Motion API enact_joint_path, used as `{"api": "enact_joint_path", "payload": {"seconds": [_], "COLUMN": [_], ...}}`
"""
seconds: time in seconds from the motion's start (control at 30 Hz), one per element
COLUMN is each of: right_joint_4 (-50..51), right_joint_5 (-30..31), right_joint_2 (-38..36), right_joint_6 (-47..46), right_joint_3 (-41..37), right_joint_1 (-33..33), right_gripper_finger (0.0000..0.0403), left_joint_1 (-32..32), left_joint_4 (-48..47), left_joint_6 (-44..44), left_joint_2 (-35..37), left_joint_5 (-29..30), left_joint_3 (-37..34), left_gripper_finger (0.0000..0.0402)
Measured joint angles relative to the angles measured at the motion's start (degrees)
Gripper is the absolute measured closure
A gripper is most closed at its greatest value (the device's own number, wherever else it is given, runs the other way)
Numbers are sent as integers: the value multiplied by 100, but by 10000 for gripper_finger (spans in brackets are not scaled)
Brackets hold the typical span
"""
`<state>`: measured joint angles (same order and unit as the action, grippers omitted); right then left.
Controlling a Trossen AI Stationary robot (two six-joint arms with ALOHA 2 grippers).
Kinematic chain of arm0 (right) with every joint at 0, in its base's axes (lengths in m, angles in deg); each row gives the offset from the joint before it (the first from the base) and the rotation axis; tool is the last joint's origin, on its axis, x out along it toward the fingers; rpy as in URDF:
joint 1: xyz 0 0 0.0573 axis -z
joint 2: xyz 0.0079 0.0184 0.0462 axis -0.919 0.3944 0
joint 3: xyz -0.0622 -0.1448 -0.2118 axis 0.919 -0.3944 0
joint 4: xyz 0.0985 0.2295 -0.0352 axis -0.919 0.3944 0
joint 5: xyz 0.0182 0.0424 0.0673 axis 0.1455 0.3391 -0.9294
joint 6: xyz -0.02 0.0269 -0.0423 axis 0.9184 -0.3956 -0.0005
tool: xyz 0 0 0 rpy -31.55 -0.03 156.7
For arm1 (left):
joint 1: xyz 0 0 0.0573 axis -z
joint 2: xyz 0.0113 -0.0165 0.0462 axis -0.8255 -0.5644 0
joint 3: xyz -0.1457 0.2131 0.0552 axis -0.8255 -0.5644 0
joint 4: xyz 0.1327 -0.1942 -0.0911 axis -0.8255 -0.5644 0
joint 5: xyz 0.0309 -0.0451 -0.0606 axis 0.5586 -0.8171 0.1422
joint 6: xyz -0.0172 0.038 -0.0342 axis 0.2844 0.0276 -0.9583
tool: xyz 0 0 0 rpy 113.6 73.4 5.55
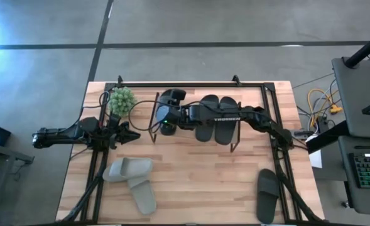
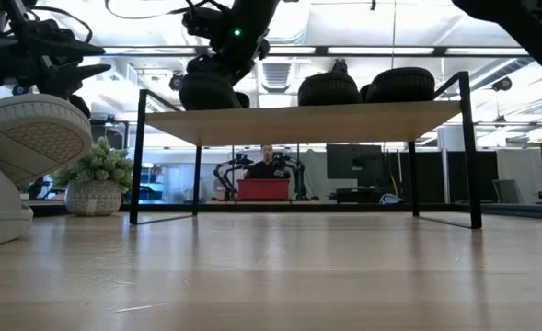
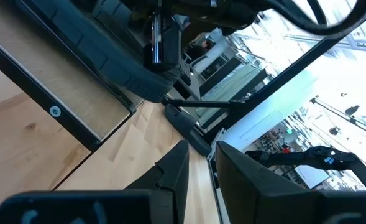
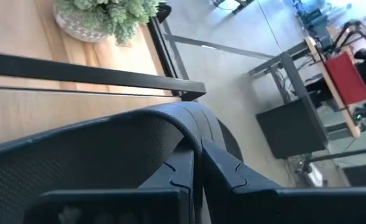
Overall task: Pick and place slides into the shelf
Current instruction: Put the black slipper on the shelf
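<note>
Slides are lying in several places as I am watching from above. Spanning everything is the wooden table (image 1: 191, 182). Toward its far edge, the shelf (image 1: 235, 135) is carrying two black slides (image 1: 217, 119) side by side. My right gripper (image 1: 166, 119) is reaching over the shelf's left end, its empty fingers shut close to a black slide (image 4: 96, 155). My left gripper (image 1: 129, 134) is waiting beside a potted plant (image 1: 122, 100), fingers slightly parted and holding nothing. Two pale slides (image 1: 134, 182) are lying near the front left, one black slide (image 1: 267, 194) front right.
</note>
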<state>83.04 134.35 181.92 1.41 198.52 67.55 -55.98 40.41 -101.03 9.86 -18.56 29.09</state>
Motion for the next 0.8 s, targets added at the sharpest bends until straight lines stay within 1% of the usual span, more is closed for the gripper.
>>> {"api": "enact_joint_path", "payload": {"seconds": [0.17, 0.23, 0.3, 0.43, 0.6, 0.7, 0.8], "right_joint_4": [-5, -15, -20, -23, 73, 294, 477], "right_joint_5": [-438, -533, -560, -615, -623, -624, -629], "right_joint_2": [0, 0, 0, 0, 0, 0, -7], "right_joint_6": [-214, -239, -391, -980, -1143, -1147, -1148], "right_joint_3": [-15, -25, -35, -20, 25, 157, 293], "right_joint_1": [20, 17, 11, 11, -4, -51, -123], "right_gripper_finger": [388, 380, 364, 322, 274, 257, 249], "left_joint_1": [-2, 0, 0, -1, 0, 0, 0], "left_joint_4": [0, 0, 0, 0, 1, 0, 0], "left_joint_6": [-2, -2, 0, -1, 0, -2, -2], "left_joint_2": [0, 0, 0, -1, 0, 0, 0], "left_joint_5": [0, 0, 0, 0, 0, 0, 0], "left_joint_3": [0, 0, 0, 0, 0, 0, 0], "left_gripper_finger": [336, 336, 336, 336, 336, 336, 336]}}
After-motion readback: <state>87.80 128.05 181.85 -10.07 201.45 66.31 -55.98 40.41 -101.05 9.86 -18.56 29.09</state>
